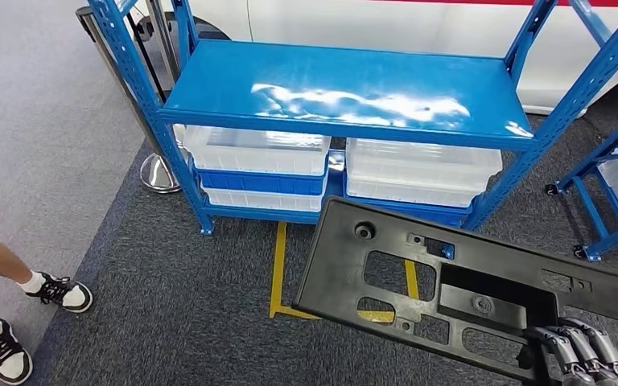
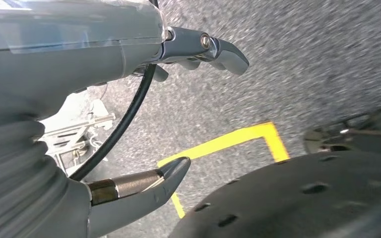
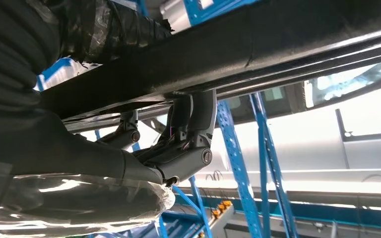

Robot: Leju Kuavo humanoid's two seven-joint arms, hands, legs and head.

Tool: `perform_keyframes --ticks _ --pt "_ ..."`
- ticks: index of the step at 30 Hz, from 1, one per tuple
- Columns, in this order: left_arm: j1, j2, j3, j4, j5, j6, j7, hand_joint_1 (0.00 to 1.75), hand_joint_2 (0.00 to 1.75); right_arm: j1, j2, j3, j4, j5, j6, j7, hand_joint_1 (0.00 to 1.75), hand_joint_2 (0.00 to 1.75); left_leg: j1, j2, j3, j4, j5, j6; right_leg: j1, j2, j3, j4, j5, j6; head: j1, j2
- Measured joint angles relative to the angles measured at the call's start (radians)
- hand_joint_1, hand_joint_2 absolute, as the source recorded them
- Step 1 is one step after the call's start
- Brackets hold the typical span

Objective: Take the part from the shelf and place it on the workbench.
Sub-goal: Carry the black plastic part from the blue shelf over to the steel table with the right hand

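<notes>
Fingers (image 1: 579,342) of our right hand (image 1: 583,354) curl over the near edge of the black plastic part (image 1: 418,273), gripping it near its right end. We hold the part in the air, tilted, in front of the blue shelf (image 1: 346,88) and above the grey carpet (image 1: 169,305) with its yellow floor marking (image 1: 278,273). In the right wrist view the same fingers (image 3: 193,119) hook up around the dark edge of the part (image 3: 228,54). Our left hand (image 2: 178,109) hangs over the carpet, thumb and fingers spread apart with nothing between them. The shelf's top deck is glossy and bare where we see it; clear bins with blue trays (image 1: 257,165) sit on the level beneath, toward its front edge. A person's legs in black-and-white sneakers (image 1: 60,291) stand at the left on the carpet's edge. A white vehicle (image 1: 370,20) stands behind the shelf, and a second blue rack (image 1: 611,177) sits at the right.
</notes>
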Motion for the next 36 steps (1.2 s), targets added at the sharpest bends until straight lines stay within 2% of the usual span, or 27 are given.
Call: perform_keyframes --ticks 1,2,4,6,7,9,10,12,14,15,16,17,19,21,22,23,25,26,27,29,30,31,32,33,34,35,36 --pt "0.001 0.001 0.0 0.0 0.0 0.0 0.0 0.0 1.75 0.0 0.0 0.0 0.0 -0.005 0.0 0.0 1.75 1.75 0.0 0.001 -0.016 0.008 0.007 -0.001 0.0 0.0 0.01 0.022 0.007 0.002 0.0 0.0" --pt "0.001 0.001 0.0 0.0 0.0 0.0 0.0 0.0 1.75 0.0 0.0 0.0 0.0 -0.009 0.0 0.0 1.75 1.75 0.001 0.001 -0.033 0.017 0.012 -0.003 -0.001 0.0 0.036 0.009 0.031 0.003 0.0 0.0" --pt "0.001 0.002 0.0 0.0 0.0 0.001 0.0 0.0 1.75 0.0 -0.001 0.0 0.0 -0.014 0.0 0.0 1.75 1.75 0.002 0.0 -0.063 0.038 0.019 -0.009 -0.002 0.0 0.124 -0.103 0.071 0.004 0.0 0.0" --pt "0.002 0.004 0.0 0.001 0.0 0.003 0.0 0.0 1.75 0.001 -0.002 0.0 -0.001 -0.018 0.0 -0.002 1.75 1.75 0.0 -0.002 -0.084 0.057 0.026 -0.018 0.002 0.003 0.191 -0.213 0.065 -0.003 -0.001 0.0" --pt "0.002 0.005 0.0 0.001 0.0 0.003 0.0 0.0 1.75 0.002 -0.003 0.0 -0.002 -0.019 0.0 -0.003 1.75 1.75 -0.002 -0.003 -0.09 0.062 0.032 -0.023 0.005 0.004 0.2 -0.235 0.055 -0.008 -0.001 0.0" --pt "0.004 0.007 0.0 0.003 0.0 0.003 0.0 0.0 1.75 0.004 -0.004 0.0 -0.003 -0.024 0.0 -0.004 1.75 1.75 -0.004 -0.005 -0.099 0.067 0.04 -0.034 0.005 0.002 0.192 -0.243 0.062 -0.023 -0.001 0.0" --pt "0.004 0.009 0.0 0.004 0.0 0.003 0.0 0.0 1.75 0.003 -0.004 0.0 -0.003 -0.026 0.0 -0.004 1.75 1.75 -0.003 -0.006 -0.105 0.075 0.029 -0.04 0.004 0.0 0.184 -0.243 0.069 -0.033 -0.002 0.0" --pt "0.005 0.011 0.0 0.006 -0.001 0.003 0.0 0.0 1.75 0.003 -0.004 0.0 -0.004 -0.03 0.0 -0.004 1.75 1.75 0.0 -0.007 -0.126 0.135 -0.042 -0.051 0.001 -0.004 0.165 -0.245 0.087 -0.052 -0.003 0.0" --pt "0.005 0.012 0.0 0.006 -0.002 0.003 0.0 0.0 1.75 0.003 -0.004 0.0 -0.005 -0.032 0.0 -0.005 1.75 1.75 0.004 -0.008 -0.155 0.254 -0.133 -0.058 0.003 -0.005 0.141 -0.243 0.106 -0.06 -0.004 0.0" --pt "0.005 0.012 0.0 0.006 -0.002 0.003 0.0 0.0 1.75 0.003 -0.004 0.0 -0.005 -0.032 0.0 -0.005 1.75 1.75 0.005 -0.008 -0.162 0.309 -0.155 -0.059 0.005 -0.006 0.126 -0.241 0.116 -0.061 -0.004 0.0" --pt "0.005 0.012 0.0 0.006 -0.002 0.003 0.0 0.0 1.75 0.003 -0.004 0.0 -0.005 -0.032 0.0 -0.005 1.75 1.75 0.005 -0.008 -0.158 0.339 -0.153 -0.059 0.006 -0.006 0.112 -0.238 0.126 -0.06 -0.004 0.0" --pt "0.005 0.012 0.0 0.006 -0.002 0.003 0.0 0.0 1.75 0.003 -0.004 0.0 -0.005 -0.032 0.0 -0.005 1.75 1.75 0.005 -0.008 -0.136 0.335 -0.13 -0.057 0.008 -0.006 0.098 -0.235 0.135 -0.06 -0.004 0.0" --pt "0.003 0.014 0.0 0.006 -0.002 0.003 0.0 0.0 1.75 0.003 -0.004 0.0 -0.005 -0.032 0.0 -0.005 1.75 1.75 0.002 -0.009 -0.044 0.226 -0.077 -0.042 0.01 -0.006 0.073 -0.228 0.153 -0.058 -0.004 0.0" --pt "0.002 0.017 0.0 0.006 -0.003 0.003 0.0 0.0 1.75 0.003 -0.004 0.0 -0.006 -0.032 0.0 -0.006 1.75 1.75 -0.004 -0.01 0.056 0.076 -0.075 -0.027 0.012 -0.006 0.058 -0.227 0.172 -0.051 -0.004 0.0" --pt "0.001 0.019 -0.001 0.006 -0.003 0.003 0.0 0.0 1.75 0.004 -0.004 0.0 -0.006 -0.033 0.0 -0.007 1.75 1.75 -0.008 -0.011 0.082 0.027 -0.083 -0.022 0.01 -0.007 0.054 -0.229 0.182 -0.045 -0.004 0.0" --pt "0.001 0.019 -0.001 0.006 -0.003 0.003 0.0 0.0 1.75 0.004 -0.004 0.0 -0.007 -0.034 0.0 -0.008 1.75 1.75 -0.011 -0.011 0.088 0.005 -0.084 -0.02 0.008 -0.008 0.053 -0.234 0.194 -0.038 -0.004 0.0" --pt "0.0 0.019 -0.001 0.007 -0.004 0.003 0.0 0.0 1.75 0.006 -0.004 0.0 -0.01 -0.036 0.0 -0.01 1.75 1.75 -0.009 -0.009 0.077 -0.01 -0.06 -0.014 0.006 -0.007 0.048 -0.238 0.202 -0.025 -0.003 0.0" --pt "0.0 0.019 -0.001 0.007 -0.005 0.003 0.0 0.0 1.75 0.008 -0.005 -0.001 -0.012 -0.036 0.0 -0.01 1.75 1.75 -0.006 -0.006 0.068 -0.016 -0.044 -0.008 0.007 -0.004 0.043 -0.225 0.179 -0.02 -0.002 0.0" --pt "0.0 0.018 -0.002 0.007 -0.005 0.003 0.0 0.0 1.75 0.011 -0.005 -0.002 -0.013 -0.036 -0.001 -0.01 1.75 1.75 -0.003 -0.003 0.056 -0.021 -0.029 -0.003 0.008 -0.002 0.034 -0.195 0.136 -0.017 -0.001 0.0" --pt "0.0 0.019 -0.002 0.007 -0.006 0.003 0.001 0.0 1.75 0.016 -0.006 -0.004 -0.014 -0.037 -0.001 -0.01 1.75 1.75 -0.003 0.002 0.023 -0.017 -0.005 0.004 0.006 0.001 0.015 -0.085 0.024 -0.012 0.001 0.0" --pt "0.001 0.019 -0.003 0.007 -0.006 0.003 0.001 0.0 1.75 0.018 -0.006 -0.005 -0.014 -0.037 -0.002 -0.009 1.75 1.75 -0.003 0.003 0.005 -0.012 0.007 0.004 0.005 0.001 0.009 -0.026 -0.007 -0.009 0.001 0.0" --pt "0.001 0.019 -0.004 0.007 -0.006 0.003 0.001 0.0 1.75 0.02 -0.005 -0.005 -0.014 -0.037 -0.001 -0.009 1.75 1.75 -0.003 0.005 -0.016 -0.005 0.018 0.002 0.004 0.001 0.011 0.019 -0.011 -0.007 0.001 0.0" --pt "0.001 0.018 -0.005 0.007 -0.006 0.003 0.001 0.0 1.75 0.021 -0.005 -0.006 -0.014 -0.037 -0.001 -0.008 1.75 1.75 -0.001 0.005 -0.039 0.005 0.029 0.0 0.002 0.001 0.026 0.036 0.011 -0.004 0.001 0.0" --pt "0.001 0.017 -0.006 0.007 -0.005 0.003 0.001 0.0 1.75 0.021 -0.005 -0.006 -0.015 -0.036 0.0 -0.007 1.75 1.75 0.0 0.006 -0.062 0.015 0.039 -0.004 -0.001 0.001 0.055 0.023 0.045 -0.002 0.001 0.0" --pt "0.0 0.017 -0.007 0.007 -0.005 0.003 0.002 0.0 1.75 0.022 -0.005 -0.006 -0.016 -0.036 0.0 -0.007 1.75 1.75 0.002 0.006 -0.085 0.029 0.047 -0.009 -0.004 0.001 0.102 -0.022 0.07 0.001 0.001 0.0" --pt "-0.001 0.016 -0.007 0.007 -0.004 0.003 0.003 0.0 1.75 0.022 -0.006 -0.006 -0.018 -0.035 0.0 -0.006 1.75 1.75 0.002 0.005 -0.105 0.043 0.054 -0.014 -0.004 0.001 0.159 -0.094 0.072 0.003 0.001 0.0" --pt "-0.001 0.016 -0.008 0.007 -0.003 0.003 0.004 0.0 1.75 0.022 -0.005 -0.006 -0.021 -0.034 0.001 -0.005 1.75 1.75 0.001 0.004 -0.121 0.055 0.061 -0.021 -0.004 0.002 0.211 -0.168 0.054 0.0 0.0 0.0"
